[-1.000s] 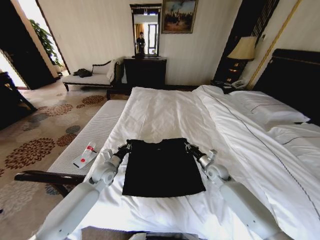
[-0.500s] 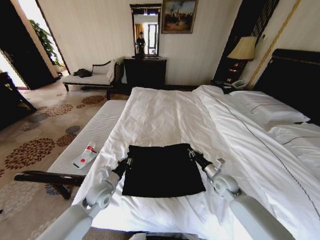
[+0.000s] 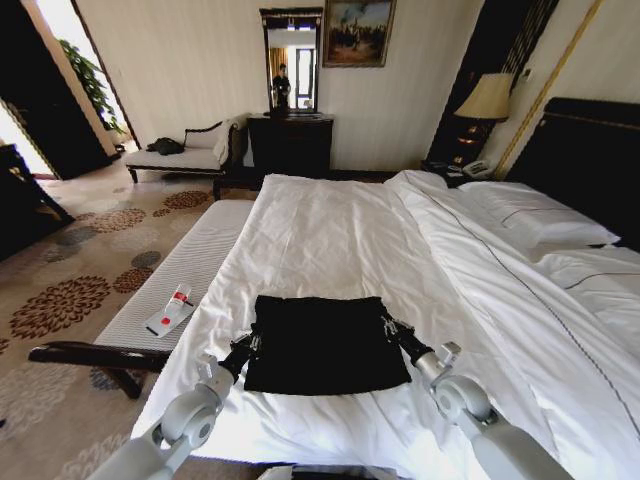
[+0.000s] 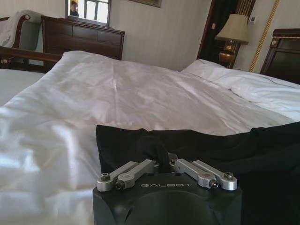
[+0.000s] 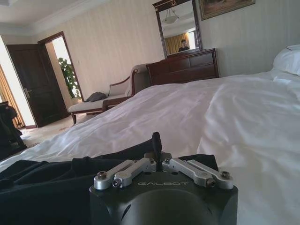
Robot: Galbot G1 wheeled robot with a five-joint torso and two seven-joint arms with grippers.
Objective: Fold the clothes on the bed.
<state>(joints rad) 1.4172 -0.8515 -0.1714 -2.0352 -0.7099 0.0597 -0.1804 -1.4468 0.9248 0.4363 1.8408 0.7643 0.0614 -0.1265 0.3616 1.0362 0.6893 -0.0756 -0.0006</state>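
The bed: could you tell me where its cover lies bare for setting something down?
Bare duvet runs from the T-shirt to the far edge of the bed. It is crowded at the shirt's sides, where the left end effector and right end effector pinch fabric.

High head view, low wrist views

From my seat the one word I can read is "GALBOT", in pale capitals on the black housing of the left claw [image 4: 164,161], just behind its silver linkage bars, over the black soft-fabric T-shirt [image 4: 225,150]. The same "GALBOT" stands on the black housing of the right claw [image 5: 157,161]. No lettering on that T-shirt is legible to me.
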